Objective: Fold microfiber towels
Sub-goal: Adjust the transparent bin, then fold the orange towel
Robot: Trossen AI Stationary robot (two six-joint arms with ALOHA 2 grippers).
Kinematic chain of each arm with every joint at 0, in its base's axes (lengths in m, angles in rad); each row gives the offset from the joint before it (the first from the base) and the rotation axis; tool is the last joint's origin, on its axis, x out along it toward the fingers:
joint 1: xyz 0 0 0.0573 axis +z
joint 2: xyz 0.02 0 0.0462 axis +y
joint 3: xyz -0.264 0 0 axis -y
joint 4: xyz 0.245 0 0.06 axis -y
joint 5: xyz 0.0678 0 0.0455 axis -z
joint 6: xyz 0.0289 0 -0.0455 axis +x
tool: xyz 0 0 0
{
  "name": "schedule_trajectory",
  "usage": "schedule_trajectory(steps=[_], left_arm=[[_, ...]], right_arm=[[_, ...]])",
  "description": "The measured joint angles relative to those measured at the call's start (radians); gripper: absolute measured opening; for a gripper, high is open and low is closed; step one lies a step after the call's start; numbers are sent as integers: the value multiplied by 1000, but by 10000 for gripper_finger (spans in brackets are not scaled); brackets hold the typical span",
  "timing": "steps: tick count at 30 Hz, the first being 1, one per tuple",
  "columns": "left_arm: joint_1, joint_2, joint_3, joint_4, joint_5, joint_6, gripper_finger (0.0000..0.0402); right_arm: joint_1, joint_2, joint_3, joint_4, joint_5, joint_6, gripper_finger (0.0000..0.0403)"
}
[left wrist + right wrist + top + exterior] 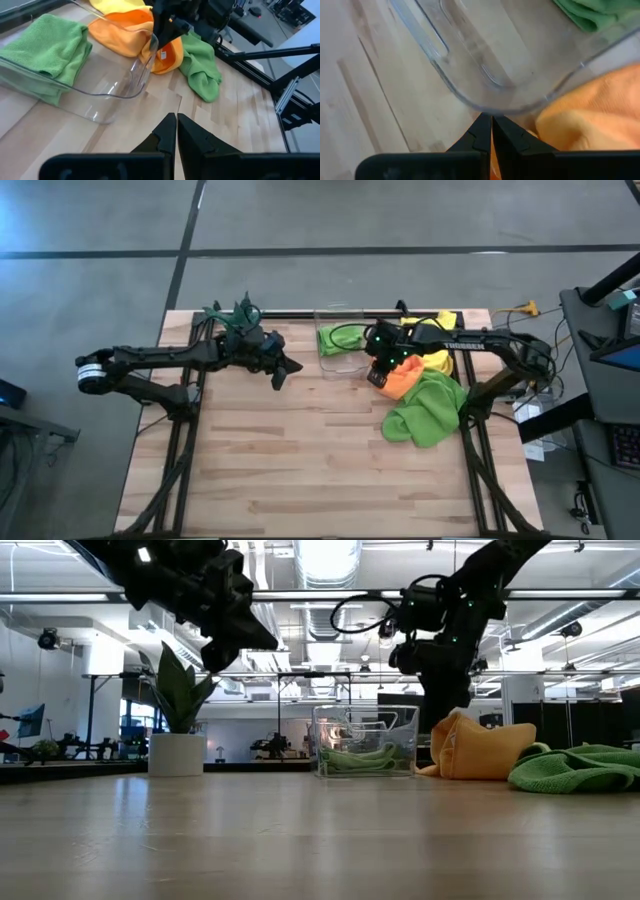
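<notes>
An orange towel (402, 378) lies bunched at the table's far right, next to a yellow towel (437, 345) and a crumpled lime green towel (425, 412). A second lime green towel (338, 338) lies folded inside the clear bin (115, 85). My right gripper (378, 375) is shut on the orange towel, just beside the bin's right wall. My left gripper (285, 370) is shut and empty, hanging above the table to the left of the bin; it also shows in the left wrist view (176, 131). My right gripper pinches the orange towel at its edge nearest the bin (156, 50) between its two fingers, coming from above. That bit is drawn up into a small peak (455, 720). The rest of the towel (485, 752) lies on the table. One layer or several, I cannot tell.
A small potted plant (235, 315) stands at the far edge behind my left arm. The bin stands at the far middle. Bare wood (300, 460) spreads over the near half of the table.
</notes>
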Motion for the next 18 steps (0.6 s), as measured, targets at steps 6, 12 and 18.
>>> schedule_trajectory(steps=[6,12,18], left_arm=[[0,-1,5,0,0,0,0],[0,-2,10,-3,0,-8,0],[-5,-12,12,1,0,-26,0]], right_arm=[[-1,60,61,72,-26,-8,8],[-7,159,195,-17,0,-54,8],[-14,156,258,-179,70,-112,8]])
